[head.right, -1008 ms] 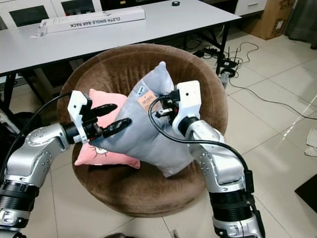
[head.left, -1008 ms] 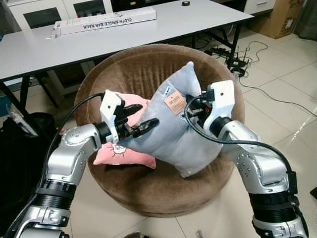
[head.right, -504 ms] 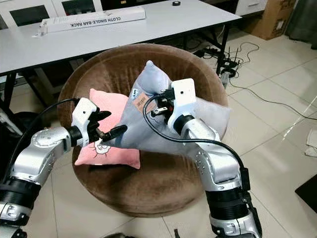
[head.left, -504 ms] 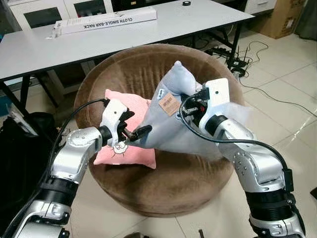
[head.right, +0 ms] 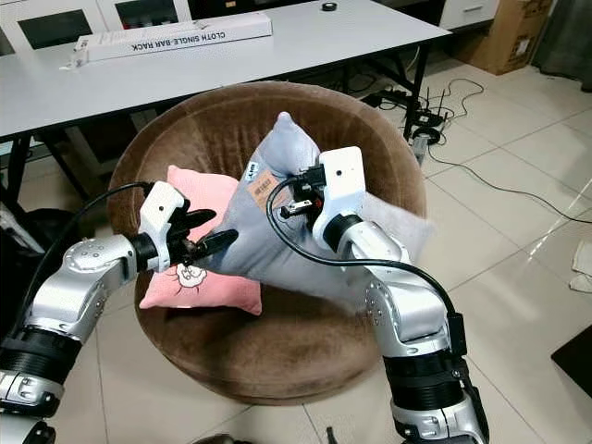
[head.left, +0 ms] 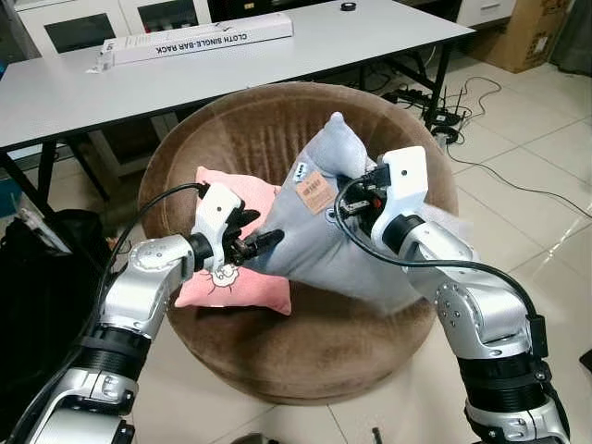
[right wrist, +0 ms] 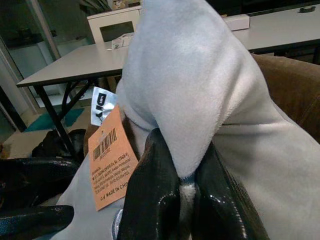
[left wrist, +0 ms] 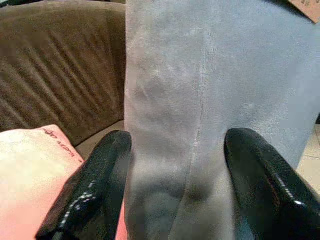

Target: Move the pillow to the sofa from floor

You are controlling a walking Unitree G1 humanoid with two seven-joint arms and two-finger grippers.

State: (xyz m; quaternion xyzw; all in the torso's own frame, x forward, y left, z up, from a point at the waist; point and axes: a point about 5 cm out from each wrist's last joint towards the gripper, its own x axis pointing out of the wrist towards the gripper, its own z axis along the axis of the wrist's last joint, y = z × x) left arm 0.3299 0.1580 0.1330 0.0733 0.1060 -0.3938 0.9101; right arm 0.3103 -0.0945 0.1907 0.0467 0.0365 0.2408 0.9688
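Note:
A grey pillow [head.left: 324, 231] with an orange tag leans on the seat of the round brown sofa chair [head.left: 250, 129], its top corner raised. My right gripper [right wrist: 182, 200] is shut on that top corner, with fabric pinched between its fingers. My left gripper [head.left: 254, 236] is open at the pillow's lower left edge. In the left wrist view its fingers [left wrist: 100, 170] stand on either side of the grey fabric. A pink pillow [head.left: 222, 287] lies on the seat under the left gripper.
Behind the sofa stands a white table [head.left: 370, 37] with a long white box [head.left: 199, 39] on it. Cables [head.left: 462, 102] run over the tiled floor at the right. A black bag [head.left: 37, 268] sits at the left and a cardboard box [head.left: 532, 32] at the far right.
The grey pillow has tipped, its lower part swinging up to the right. My left gripper has moved in around its lower edge and my right gripper has shifted slightly left with the corner.

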